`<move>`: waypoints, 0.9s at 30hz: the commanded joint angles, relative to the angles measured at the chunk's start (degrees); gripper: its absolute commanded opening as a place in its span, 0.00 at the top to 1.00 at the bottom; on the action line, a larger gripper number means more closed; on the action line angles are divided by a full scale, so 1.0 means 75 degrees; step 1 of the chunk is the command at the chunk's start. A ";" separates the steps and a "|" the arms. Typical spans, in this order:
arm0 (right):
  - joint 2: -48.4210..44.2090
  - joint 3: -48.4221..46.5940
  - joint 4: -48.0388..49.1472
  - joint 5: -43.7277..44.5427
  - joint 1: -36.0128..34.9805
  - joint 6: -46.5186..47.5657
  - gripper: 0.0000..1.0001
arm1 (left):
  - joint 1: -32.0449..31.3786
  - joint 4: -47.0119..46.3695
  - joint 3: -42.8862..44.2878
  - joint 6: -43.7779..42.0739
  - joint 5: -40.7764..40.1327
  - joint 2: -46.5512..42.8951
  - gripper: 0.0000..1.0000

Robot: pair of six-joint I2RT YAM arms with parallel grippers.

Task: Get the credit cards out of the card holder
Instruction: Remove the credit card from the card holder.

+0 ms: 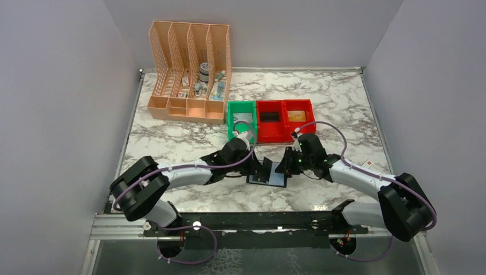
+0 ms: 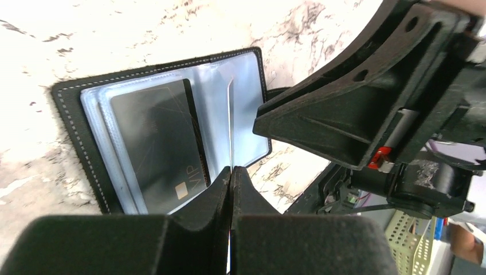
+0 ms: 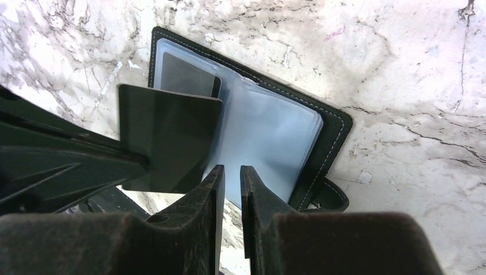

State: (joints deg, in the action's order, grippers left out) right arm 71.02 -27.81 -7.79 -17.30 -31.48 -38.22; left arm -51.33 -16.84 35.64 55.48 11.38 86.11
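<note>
Here my left gripper [image 2: 230, 179] was pinched on a dark card over the open holder mid-table, while my right gripper [image 3: 231, 176], nearly closed, hovered over the pages near the dark card [image 2: 159, 143].

Black grained leather-like card holder [image 2: 74, 143] with white stitching; inside it, glossy clear plastic sleeves [image 3: 269, 137] and a dark matt card [image 2: 157, 143].
</note>
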 commanded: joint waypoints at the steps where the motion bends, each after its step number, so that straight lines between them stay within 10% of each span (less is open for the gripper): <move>1: -0.0095 -0.0268 0.0073 -0.0321 0.0031 0.0178 0.83 | 0.0029 0.0950 0.0069 -0.0211 -0.0960 -0.0824 1.00; 15: 0.1290 -0.0674 0.1477 -0.1862 0.0019 0.0076 0.82 | 0.0100 0.2018 -0.0378 -0.0305 -0.2339 -0.2683 1.00; 27: 0.1347 -0.0649 0.0341 0.0234 0.0017 0.0148 0.82 | 0.0243 0.1416 -0.0615 -0.0398 -0.1834 -0.2610 1.00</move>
State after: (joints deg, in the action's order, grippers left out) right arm 83.07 -32.32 -2.85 -20.12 -31.48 -38.06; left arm -50.52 -3.53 31.62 53.87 -3.88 66.74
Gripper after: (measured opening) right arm 0.176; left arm 0.012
